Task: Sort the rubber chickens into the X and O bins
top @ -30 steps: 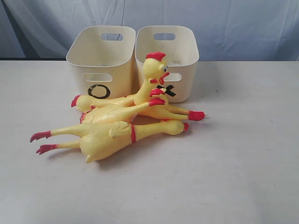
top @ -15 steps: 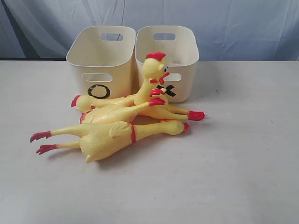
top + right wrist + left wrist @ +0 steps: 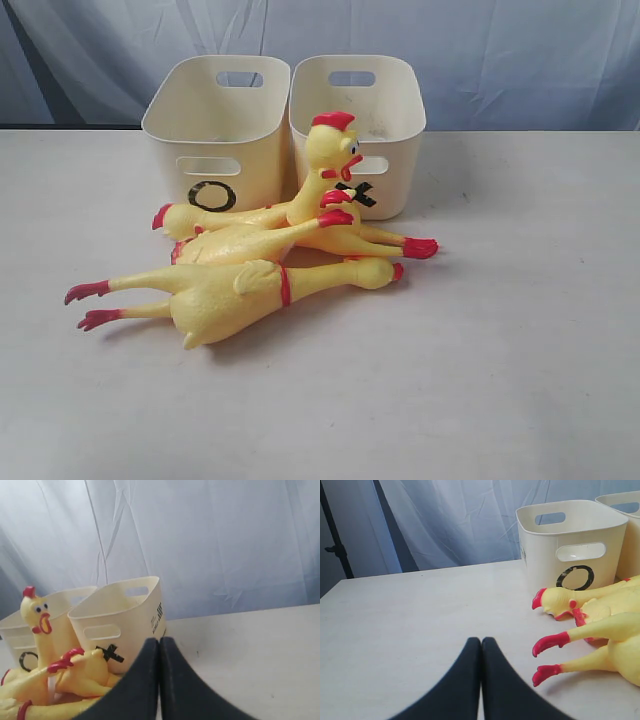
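Observation:
Four yellow rubber chickens lie piled on the table in front of two cream bins. The front chicken [image 3: 240, 292] lies flat, feet to the left. A second chicken [image 3: 250, 238] rests behind it. The third chicken [image 3: 330, 150] holds its head upright against the bins. The O bin [image 3: 215, 130] stands left, the X bin [image 3: 365, 120] right; both look empty. Neither gripper shows in the exterior view. My left gripper [image 3: 481, 640] is shut and empty, left of the red feet [image 3: 550, 644]. My right gripper [image 3: 160, 640] is shut and empty, near the X bin [image 3: 122, 620].
A pale blue curtain [image 3: 500, 50] hangs behind the bins. The light table [image 3: 500, 330] stretches wide to the right and front of the pile. A dark stand [image 3: 335, 545] is at the far edge in the left wrist view.

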You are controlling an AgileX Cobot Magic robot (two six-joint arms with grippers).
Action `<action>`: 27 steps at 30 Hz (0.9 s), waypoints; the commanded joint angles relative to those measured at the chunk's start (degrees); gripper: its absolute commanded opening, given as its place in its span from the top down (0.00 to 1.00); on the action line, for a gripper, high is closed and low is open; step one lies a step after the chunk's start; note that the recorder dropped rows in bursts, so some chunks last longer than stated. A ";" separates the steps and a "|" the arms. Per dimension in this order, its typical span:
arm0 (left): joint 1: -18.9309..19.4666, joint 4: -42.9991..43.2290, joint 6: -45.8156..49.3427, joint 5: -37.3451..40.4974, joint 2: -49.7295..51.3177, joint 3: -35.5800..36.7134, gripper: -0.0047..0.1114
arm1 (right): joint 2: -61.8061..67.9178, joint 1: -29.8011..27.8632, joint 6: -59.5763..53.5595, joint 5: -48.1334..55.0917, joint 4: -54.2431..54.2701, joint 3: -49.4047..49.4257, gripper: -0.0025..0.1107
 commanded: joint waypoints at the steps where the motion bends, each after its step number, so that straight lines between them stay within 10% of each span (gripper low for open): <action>1: 0.05 -0.36 -0.19 -0.78 -0.33 0.29 0.96 | -0.33 -0.18 0.13 -4.75 6.15 0.07 0.99; 27: 0.05 -0.36 -0.19 -0.78 -0.33 0.29 0.96 | 4.16 -0.06 -5.40 12.17 16.32 -17.27 0.99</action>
